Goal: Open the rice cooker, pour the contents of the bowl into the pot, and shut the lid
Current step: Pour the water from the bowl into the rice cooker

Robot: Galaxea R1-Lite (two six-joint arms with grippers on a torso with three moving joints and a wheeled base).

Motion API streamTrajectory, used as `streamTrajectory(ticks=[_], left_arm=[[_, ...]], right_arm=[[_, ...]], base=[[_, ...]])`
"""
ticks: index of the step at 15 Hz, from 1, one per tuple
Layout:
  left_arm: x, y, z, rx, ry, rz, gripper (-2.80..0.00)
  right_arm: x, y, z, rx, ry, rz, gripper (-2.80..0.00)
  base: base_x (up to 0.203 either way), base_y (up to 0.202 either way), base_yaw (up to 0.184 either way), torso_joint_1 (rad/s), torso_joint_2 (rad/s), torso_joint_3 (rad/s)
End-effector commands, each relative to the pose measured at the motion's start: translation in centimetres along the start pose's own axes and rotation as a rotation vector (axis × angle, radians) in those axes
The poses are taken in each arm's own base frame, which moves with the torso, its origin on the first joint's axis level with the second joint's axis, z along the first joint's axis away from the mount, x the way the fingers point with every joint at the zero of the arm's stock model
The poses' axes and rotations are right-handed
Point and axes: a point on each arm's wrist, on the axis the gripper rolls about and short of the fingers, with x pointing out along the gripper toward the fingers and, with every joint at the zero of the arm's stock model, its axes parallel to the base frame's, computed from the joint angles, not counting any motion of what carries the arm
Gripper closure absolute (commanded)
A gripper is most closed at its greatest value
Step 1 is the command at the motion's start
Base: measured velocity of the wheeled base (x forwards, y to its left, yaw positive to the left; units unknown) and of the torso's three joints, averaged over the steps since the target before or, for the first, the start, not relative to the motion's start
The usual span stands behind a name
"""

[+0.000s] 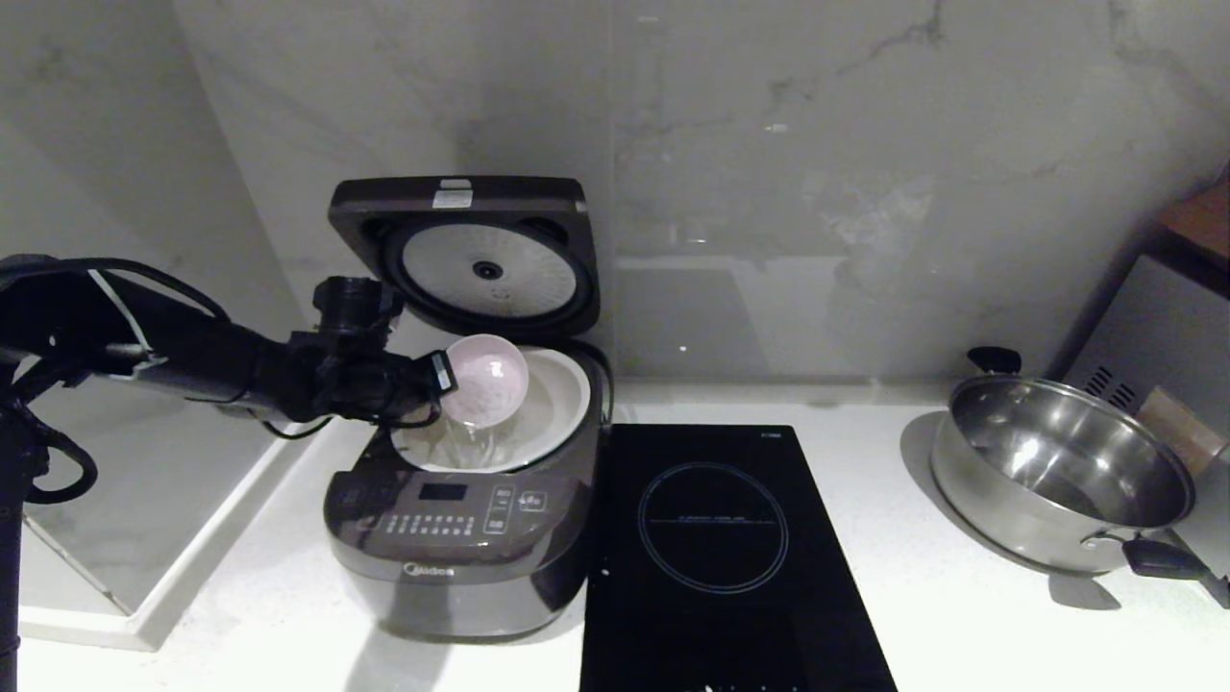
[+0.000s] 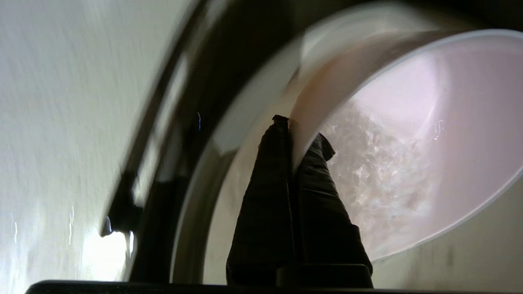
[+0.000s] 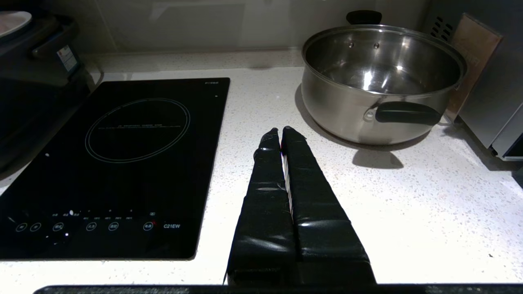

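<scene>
The dark rice cooker [image 1: 461,548] stands on the counter with its lid [image 1: 471,255] swung up, showing the silver inner plate. The white pot [image 1: 553,408] sits inside it. My left gripper [image 1: 444,375] reaches in from the left and is shut on the rim of the pale pink bowl [image 1: 485,377], which is tipped on its side above the pot. In the left wrist view the fingers [image 2: 265,196] pinch the bowl [image 2: 470,102] wall, and clear water ripples inside it. My right gripper [image 3: 280,132] hovers shut over the bare counter, holding nothing.
A black induction hob [image 1: 716,557] lies right of the cooker. A steel pan [image 1: 1057,471] with black handles stands at the far right, beside a metal appliance [image 1: 1163,336]. A marble wall runs behind, and a raised ledge [image 1: 163,577] borders the left.
</scene>
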Motion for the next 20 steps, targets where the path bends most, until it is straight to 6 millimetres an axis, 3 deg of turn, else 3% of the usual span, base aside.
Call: streamTrajectory(ticks=[1,7,12,16,20], left_arm=[[-0.4,-0.2,0.6,-0.006,-0.206,0.007,0.0],[-1.1,0.3,-0.7,-0.027,-0.37,0.083,0.0],[-2.1,1.8,-3.6,-0.016,-0.455,0.087,0.0],[-2.1,0.4,-6.1,0.08,-0.591,0.043,0.0],[-2.2,0.0,-6.1,0.073,-0.612,0.052,0.0]], right_arm=[[0.0,0.0,0.0,0.0,0.0,0.001,0.0],[0.0,0.0,0.0,0.0,0.0,0.0,0.0],[0.0,0.0,0.0,0.0,0.0,0.0,0.0],[0.0,0.0,0.0,0.0,0.0,0.0,0.0],[0.0,0.0,0.0,0.0,0.0,0.001,0.0]], base=[[0.0,0.0,0.0,0.0,0.0,0.0],[0.0,0.0,0.0,0.0,0.0,0.0],[0.0,0.0,0.0,0.0,0.0,0.0],[0.0,0.0,0.0,0.0,0.0,0.0],[0.0,0.0,0.0,0.0,0.0,0.0]])
